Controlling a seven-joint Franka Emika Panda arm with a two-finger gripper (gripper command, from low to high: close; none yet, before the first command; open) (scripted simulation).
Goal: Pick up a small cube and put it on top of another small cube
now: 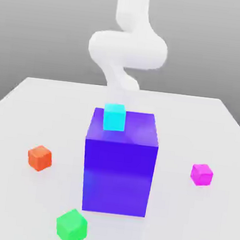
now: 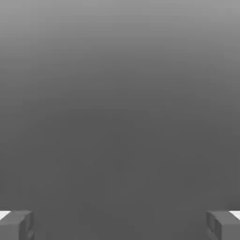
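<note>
Exterior view first: a white table (image 1: pixel 18 105) carries a large blue-violet block (image 1: pixel 119 166) standing at its middle. On the top face of this block, about halfway back and toward the exterior view's left, sits a small cyan cube (image 1: pixel 114 116). Behind the block the white robot arm (image 1: pixel 128 47) rises, bent in a thick curve, and its lower part goes down behind the cyan cube.

Three more small cubes lie on the table, all well apart from each other. The small magenta cube (image 1: pixel 202 174) (the one the task is about) rests on the table at the exterior view's right of the large block, near it but not touching, and nothing holds it. The orange-red cube (image 1: pixel 39 158) lies on the opposite side, at the exterior view's left. The green cube (image 1: pixel 71 226) lies nearest to the camera, in front of the block's left corner.

Hand view: the gripper (image 2: pixel 120 225) shows two grey fingertips (image 2: pixel 16 226) standing far from each other, at the two opposite sides of the picture. They are spread wide, with nothing between them, and beyond them is a plain grey background.
</note>
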